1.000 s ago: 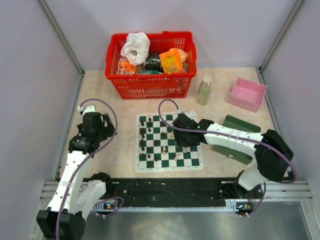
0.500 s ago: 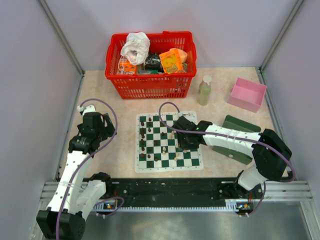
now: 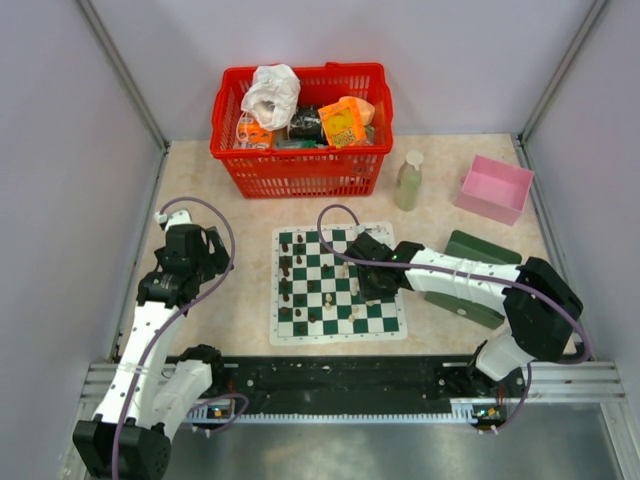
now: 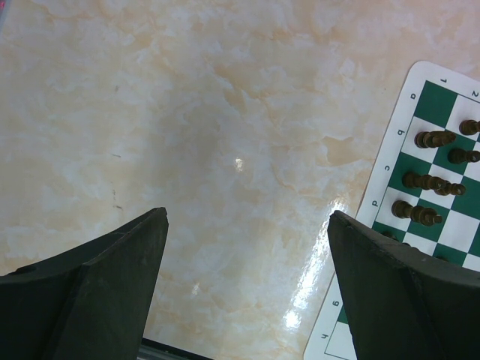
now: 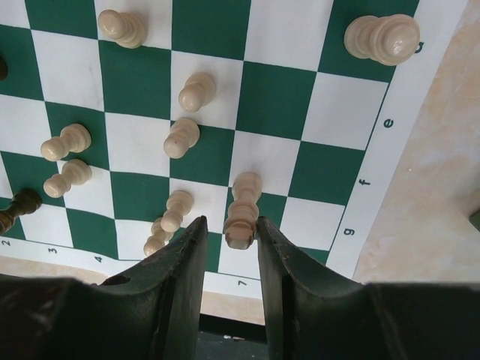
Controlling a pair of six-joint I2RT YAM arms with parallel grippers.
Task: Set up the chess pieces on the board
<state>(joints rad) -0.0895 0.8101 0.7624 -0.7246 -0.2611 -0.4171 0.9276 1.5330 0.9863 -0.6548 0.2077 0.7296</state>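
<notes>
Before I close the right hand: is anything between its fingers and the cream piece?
Nothing visible. The cream piece stands inside the right hand, between its fingers. The nearest other pieces stand outside one finger, on the board.

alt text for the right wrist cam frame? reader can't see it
The right gripper straddles a cream chess piece with its two dark fingers, near the edge of the green-and-white board; a firm grip cannot be confirmed. Several more cream pieces sit on nearby squares, and two dark pieces show at the left edge.
</notes>
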